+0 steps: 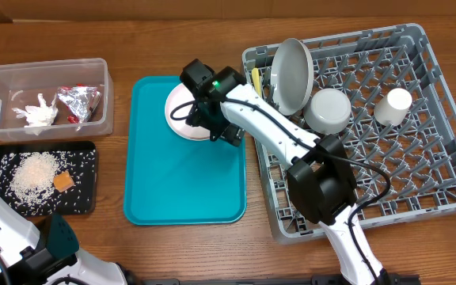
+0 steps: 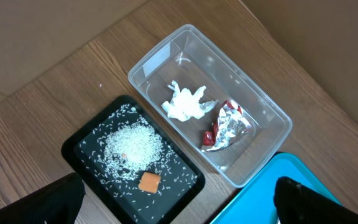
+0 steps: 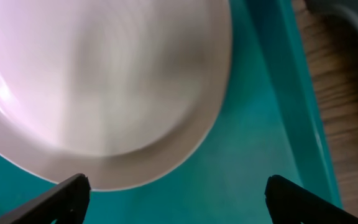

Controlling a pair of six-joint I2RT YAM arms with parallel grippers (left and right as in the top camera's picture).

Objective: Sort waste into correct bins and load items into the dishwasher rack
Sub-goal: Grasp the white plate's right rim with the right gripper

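The pinkish-white plate (image 1: 182,111) lies on the upper part of the flat teal tray (image 1: 184,182). My right gripper (image 3: 182,198) hangs open low over that tray, and the plate (image 3: 104,81) rim reaches in by its left finger, unheld. High above the bins, my left gripper (image 2: 182,202) is open and empty. The clear tub (image 2: 263,106) holds a white napkin (image 2: 185,104), silver foil (image 2: 230,124) and a red sachet (image 2: 208,138). On the black tray (image 2: 86,146) lie rice (image 2: 132,146) and an orange cube (image 2: 148,182).
The grey dishwasher rack (image 1: 402,166) at right holds an upright grey-white plate (image 1: 291,75), a white bowl (image 1: 328,109), a white cup (image 1: 393,105) and a yellow utensil (image 1: 256,79). My right arm (image 1: 275,131) crosses the rack's left edge.
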